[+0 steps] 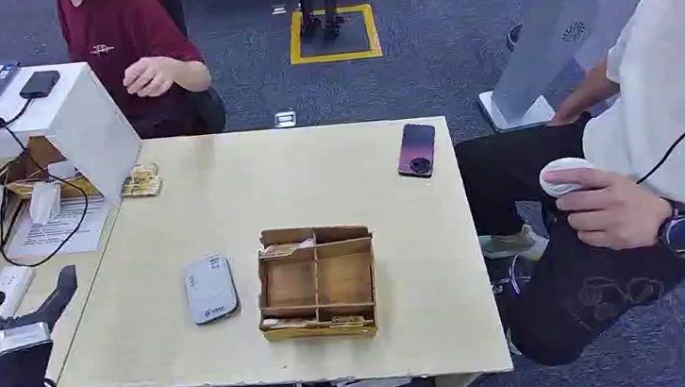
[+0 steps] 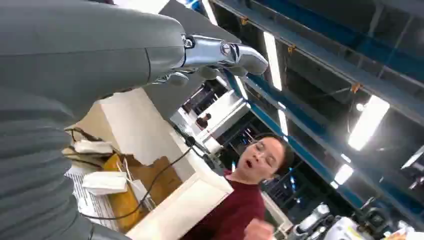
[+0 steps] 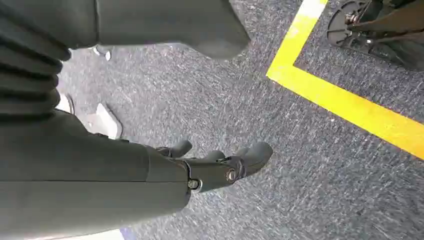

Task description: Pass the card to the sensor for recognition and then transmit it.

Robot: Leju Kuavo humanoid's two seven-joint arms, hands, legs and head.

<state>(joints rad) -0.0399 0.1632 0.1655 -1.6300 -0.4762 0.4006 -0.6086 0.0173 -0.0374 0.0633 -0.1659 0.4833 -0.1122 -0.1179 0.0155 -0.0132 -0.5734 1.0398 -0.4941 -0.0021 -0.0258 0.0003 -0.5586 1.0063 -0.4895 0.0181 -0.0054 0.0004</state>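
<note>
Your left hand (image 1: 24, 324) sits nearest the head camera, raised at the desk's (image 1: 224, 186) left edge, fingers spread, holding nothing. Your right hand (image 3: 220, 162) hangs over grey carpet (image 3: 300, 175) near a yellow floor line (image 3: 350, 107), fingers loosely apart, empty. Grey sensor (image 1: 209, 288) lies flat on the desk just left of the wooden divider box (image 1: 317, 281). Cards (image 1: 285, 247) rest in its far compartment.

My pale wooden worktop (image 1: 224, 186) carries a compartmented wooden box (image 1: 317, 280); a grey sensor pad (image 1: 209, 288) just left of it, a dark phone (image 1: 417, 149) beyond.
</note>
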